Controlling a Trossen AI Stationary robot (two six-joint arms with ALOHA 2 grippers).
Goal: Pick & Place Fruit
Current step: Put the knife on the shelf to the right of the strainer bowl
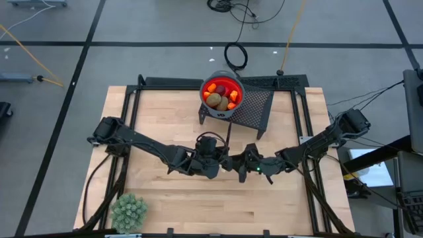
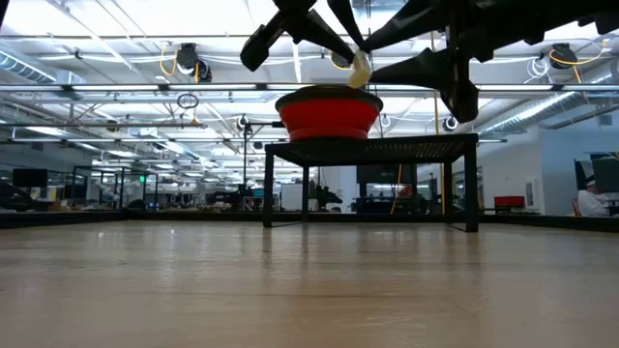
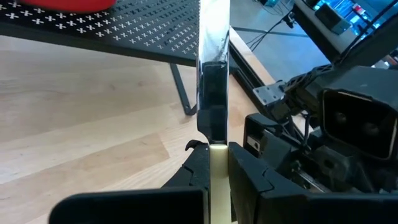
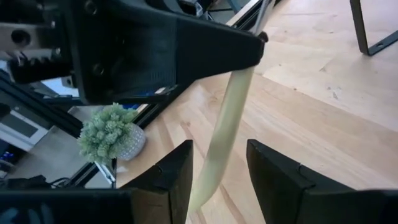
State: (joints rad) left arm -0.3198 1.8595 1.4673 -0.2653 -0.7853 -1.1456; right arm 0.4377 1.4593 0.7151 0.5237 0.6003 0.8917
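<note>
Several toy fruits [image 1: 219, 98] lie in a red bowl [image 1: 240, 96] that stands on a black mesh stand [image 1: 256, 109] at the table's far middle. Above the table's middle, well clear of the wood, my left gripper [image 3: 216, 163] is shut on a small knife [image 3: 213, 81] with a pale yellow handle. Its blade reaches forward toward the stand. My right gripper [image 4: 219, 163] faces it from the right, open. Its fingers stand on either side of the handle's free end [image 4: 208, 180]; whether they touch it I cannot tell. My left gripper pinches the knife's pale yellow handle [image 3: 218, 177] between its two fingers, close to where the blade begins. The fingers lie along the knife, slanting slightly down toward the far side. The knife is lifted clear of the table. Its handle end [image 4: 233, 109] sticks out below the fingers toward my right gripper.
A pale green spiky plant ball [image 1: 129, 211] in a small pot stands at the near left corner. The stand's legs [image 2: 268, 184] rest on the far half of the table. Bare wood [image 1: 165, 112] lies to the left of the stand and in front of both grippers.
</note>
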